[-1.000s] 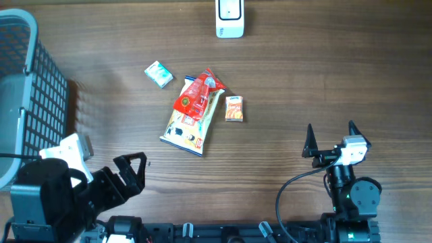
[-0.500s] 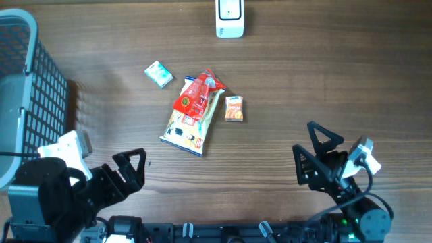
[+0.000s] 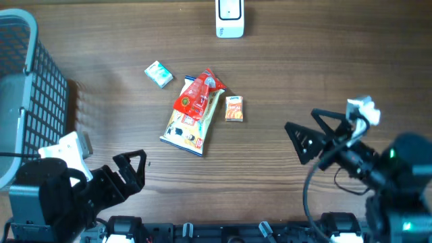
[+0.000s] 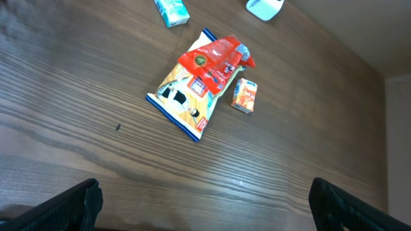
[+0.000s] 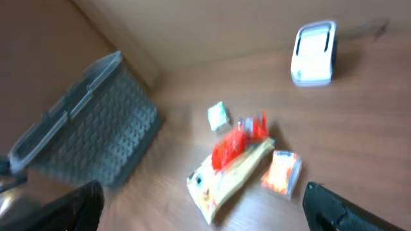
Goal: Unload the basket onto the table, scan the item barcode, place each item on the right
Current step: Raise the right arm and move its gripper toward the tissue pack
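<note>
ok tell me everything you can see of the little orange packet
The small orange packet is flat and rectangular, orange with a paler band at one end; its print is too small to read. It lies on the wooden table, just right of the red pouch and the white bag under it, not clearly touching them.

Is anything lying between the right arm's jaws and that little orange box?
Nothing visible. Only bare table lies between the right gripper and the orange box, and likewise between the box and the scanner.
</note>
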Robot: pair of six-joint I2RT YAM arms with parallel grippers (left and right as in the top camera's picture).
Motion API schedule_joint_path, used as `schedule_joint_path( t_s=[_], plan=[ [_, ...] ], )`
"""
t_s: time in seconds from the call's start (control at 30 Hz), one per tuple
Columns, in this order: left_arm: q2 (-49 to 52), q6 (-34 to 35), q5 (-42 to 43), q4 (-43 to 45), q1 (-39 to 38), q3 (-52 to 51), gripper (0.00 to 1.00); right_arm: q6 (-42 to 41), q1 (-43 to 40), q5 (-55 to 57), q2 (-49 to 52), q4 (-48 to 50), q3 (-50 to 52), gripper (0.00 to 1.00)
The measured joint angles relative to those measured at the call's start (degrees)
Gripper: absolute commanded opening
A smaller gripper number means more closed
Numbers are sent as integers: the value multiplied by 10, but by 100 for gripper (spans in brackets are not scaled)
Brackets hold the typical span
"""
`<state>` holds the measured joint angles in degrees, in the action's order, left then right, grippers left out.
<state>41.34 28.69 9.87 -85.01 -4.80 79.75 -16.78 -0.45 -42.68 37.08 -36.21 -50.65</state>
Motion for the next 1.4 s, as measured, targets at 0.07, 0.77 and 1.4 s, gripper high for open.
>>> schedule_joint_path(
  t_s=[0.07, 0.77, 1.4],
  plan=[
    [0, 0, 0, 0, 0, 0, 100, 37, 2, -23, 47, -50, -30, 100],
    [0, 2, 0, 0, 0, 0, 100, -68, 236, -22, 355, 132, -39, 100],
    [0, 2, 0, 0, 0, 0, 100, -139, 236, 140, 382, 69, -39, 100]
  ],
)
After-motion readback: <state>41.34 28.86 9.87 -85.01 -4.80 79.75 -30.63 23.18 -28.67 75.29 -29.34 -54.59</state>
